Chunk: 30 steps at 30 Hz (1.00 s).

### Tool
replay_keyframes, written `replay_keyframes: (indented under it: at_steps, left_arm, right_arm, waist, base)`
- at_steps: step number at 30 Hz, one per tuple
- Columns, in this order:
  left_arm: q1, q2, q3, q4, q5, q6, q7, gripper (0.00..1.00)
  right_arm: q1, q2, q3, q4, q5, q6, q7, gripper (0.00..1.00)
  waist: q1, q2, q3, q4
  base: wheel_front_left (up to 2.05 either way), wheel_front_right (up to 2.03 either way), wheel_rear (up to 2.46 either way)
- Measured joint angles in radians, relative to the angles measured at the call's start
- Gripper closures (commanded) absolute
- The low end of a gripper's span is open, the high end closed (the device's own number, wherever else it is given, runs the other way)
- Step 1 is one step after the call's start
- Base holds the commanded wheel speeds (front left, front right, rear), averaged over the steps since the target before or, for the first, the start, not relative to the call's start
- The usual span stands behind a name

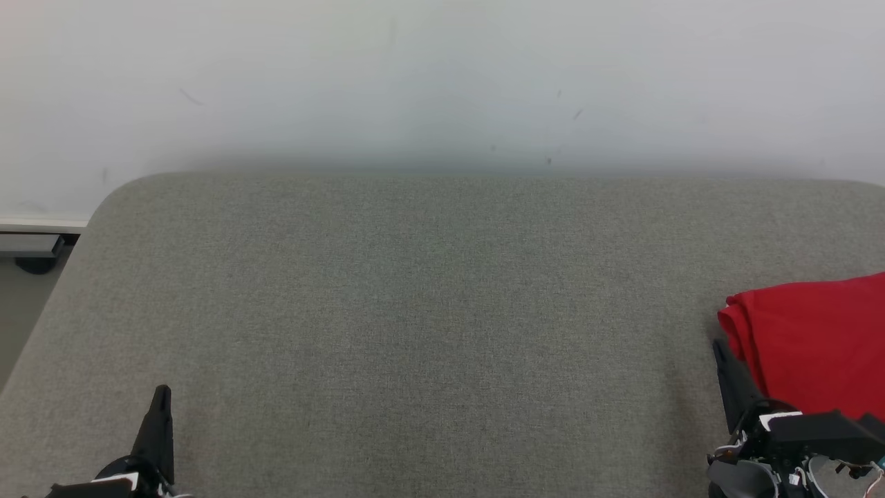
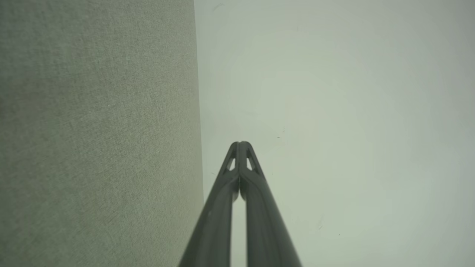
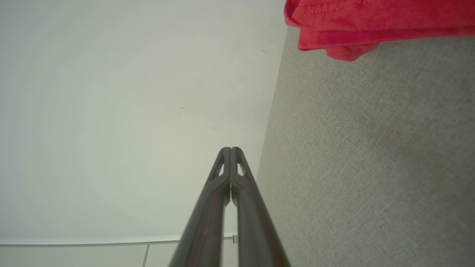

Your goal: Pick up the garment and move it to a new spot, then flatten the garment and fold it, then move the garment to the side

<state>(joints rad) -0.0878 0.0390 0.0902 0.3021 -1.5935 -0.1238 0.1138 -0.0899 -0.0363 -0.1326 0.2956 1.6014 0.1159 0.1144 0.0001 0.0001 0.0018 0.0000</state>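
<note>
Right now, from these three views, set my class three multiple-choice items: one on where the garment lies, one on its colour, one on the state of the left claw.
1. Where does the garment lie on the grey surface?
A. at the centre
B. on the robot's right side
C. in the far left corner

2. What colour is the garment?
A. blue
B. white
C. red

3. How is the left claw?
A. open wide
B. shut and empty
C. shut on the garment

Answers:
1 B: it lies at the head view's right edge, beside the right claw.
2 C: it is plainly red in two views.
3 B: its fingertips meet with nothing between them.
</note>
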Motion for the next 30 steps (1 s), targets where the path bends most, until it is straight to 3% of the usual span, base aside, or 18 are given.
replay_keyframes:
  at_steps: [30]
  left_arm:
    - [0.000, 0.000, 0.000, -0.002, 0.000, 0.000, 0.000, 1.00]
  right_arm:
    - [0.000, 0.000, 0.000, 0.000, 0.000, 0.000, 0.000, 1.00]
  waist:
    - [0.0000, 0.0000, 0.000, 0.000]
  base:
    - [0.00, 0.00, 0.00]
